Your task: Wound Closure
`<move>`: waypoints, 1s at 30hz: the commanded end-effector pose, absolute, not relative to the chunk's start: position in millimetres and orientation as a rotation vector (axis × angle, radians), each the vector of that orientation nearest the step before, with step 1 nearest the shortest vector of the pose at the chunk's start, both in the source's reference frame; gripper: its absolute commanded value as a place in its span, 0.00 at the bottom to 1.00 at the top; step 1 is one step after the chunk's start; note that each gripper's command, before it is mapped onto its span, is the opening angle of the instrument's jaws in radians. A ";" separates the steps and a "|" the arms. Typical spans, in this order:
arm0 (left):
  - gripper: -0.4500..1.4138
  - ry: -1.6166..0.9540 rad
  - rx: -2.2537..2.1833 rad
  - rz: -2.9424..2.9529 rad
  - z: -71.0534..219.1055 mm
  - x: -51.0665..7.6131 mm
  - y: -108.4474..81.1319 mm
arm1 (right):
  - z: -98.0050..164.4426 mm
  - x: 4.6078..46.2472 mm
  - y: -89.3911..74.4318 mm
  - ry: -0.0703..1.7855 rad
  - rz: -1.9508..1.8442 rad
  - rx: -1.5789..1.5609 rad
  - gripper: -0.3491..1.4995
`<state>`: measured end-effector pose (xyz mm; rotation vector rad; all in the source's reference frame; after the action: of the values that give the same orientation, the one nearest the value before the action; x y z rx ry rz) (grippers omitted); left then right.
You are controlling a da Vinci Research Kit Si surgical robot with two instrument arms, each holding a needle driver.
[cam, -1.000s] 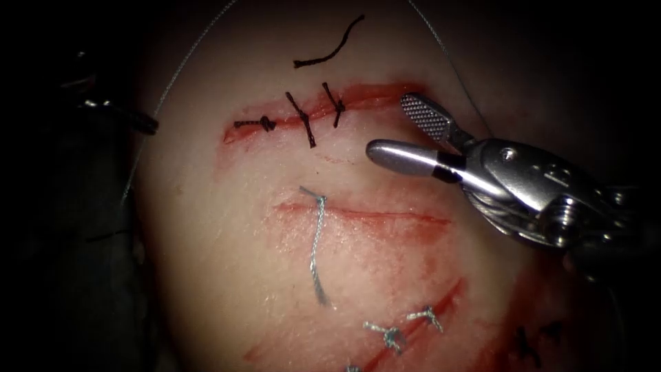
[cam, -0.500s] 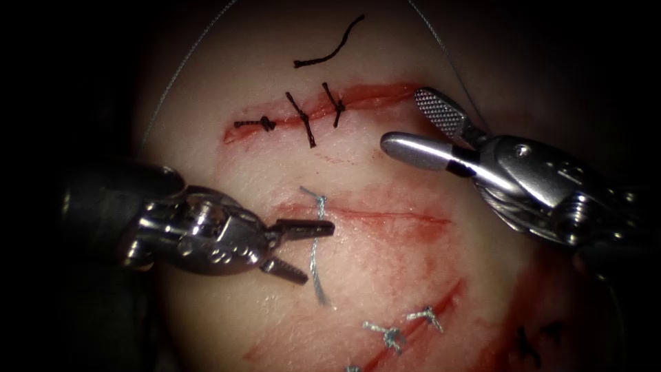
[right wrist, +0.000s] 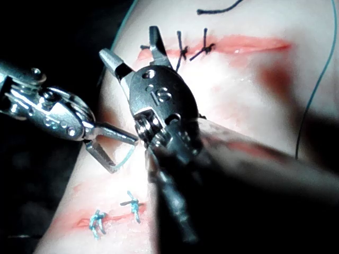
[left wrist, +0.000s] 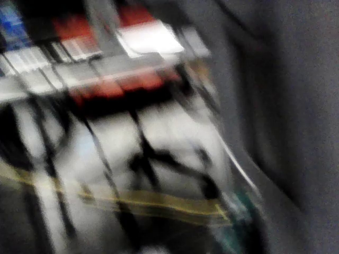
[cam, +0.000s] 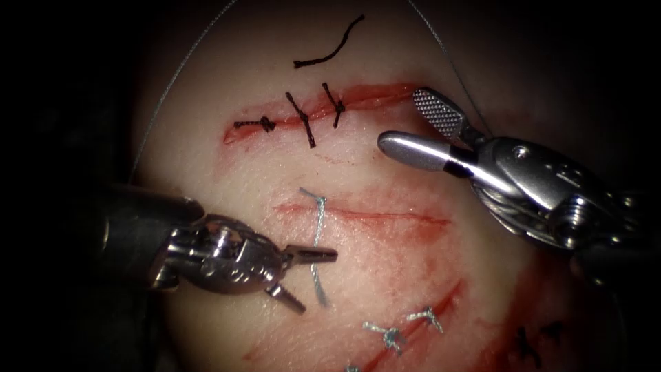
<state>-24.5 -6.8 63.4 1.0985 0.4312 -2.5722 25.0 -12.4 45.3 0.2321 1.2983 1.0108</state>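
1. Endoscope view showed the left end effector (cam: 311,272) low and left of centre, jaws parted around the free pale-blue thread tail (cam: 317,242) without clamping it.
2. That tail ran down from a stitch at the left end of the middle cut (cam: 365,213) in the tissue (cam: 227,179).
3. At right, the right end effector (cam: 406,124) hung open and empty just below the upper cut (cam: 372,95) with its dark knots (cam: 303,118).
4. No needle could be made out, so neither tool held one.
5. Judged step: taking hold of the tail; that would call for the left jaws to close squarely on the strand.
6. A fine thread (cam: 172,79) arched over the tissue's top.
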 end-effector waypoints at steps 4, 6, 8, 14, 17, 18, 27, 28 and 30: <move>0.00 0.483 1.101 -2.655 64.6 -25.1 -6.0 | 45.5 26.0 -12.4 1.300 1.015 0.236 0.92; 0.00 0.499 1.116 -2.661 64.8 -25.1 -5.6 | 45.4 26.0 -12.4 1.300 1.015 0.236 0.91; 0.00 0.515 1.130 -2.699 64.8 -25.0 -5.4 | 45.4 26.0 -12.4 1.300 1.015 0.236 0.91; 0.00 0.495 1.138 -2.730 63.4 -23.8 -4.2 | 45.5 25.9 -12.5 1.301 1.014 0.235 0.91; 0.00 0.545 1.265 -2.774 62.1 -22.5 -2.8 | 45.8 25.6 -12.8 1.302 1.013 0.239 0.90; 0.00 0.555 1.381 -2.789 61.6 -21.9 -1.6 | 46.1 25.3 -12.9 1.303 1.012 0.236 0.90; 0.00 0.842 2.157 -2.764 60.5 -19.7 4.8 | 50.1 25.1 -15.6 1.188 0.679 0.248 0.80; 0.00 0.873 2.202 -2.754 60.8 -19.7 4.9 | 50.5 25.5 -16.1 1.191 0.649 0.232 0.82; 0.00 0.916 2.267 -2.732 61.3 -19.7 4.9 | 51.2 26.2 -16.7 1.192 0.631 0.218 0.83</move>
<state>-19.3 5.1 61.1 2.3024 0.9378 -2.7262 25.4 -16.7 50.9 0.2122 1.1894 0.6192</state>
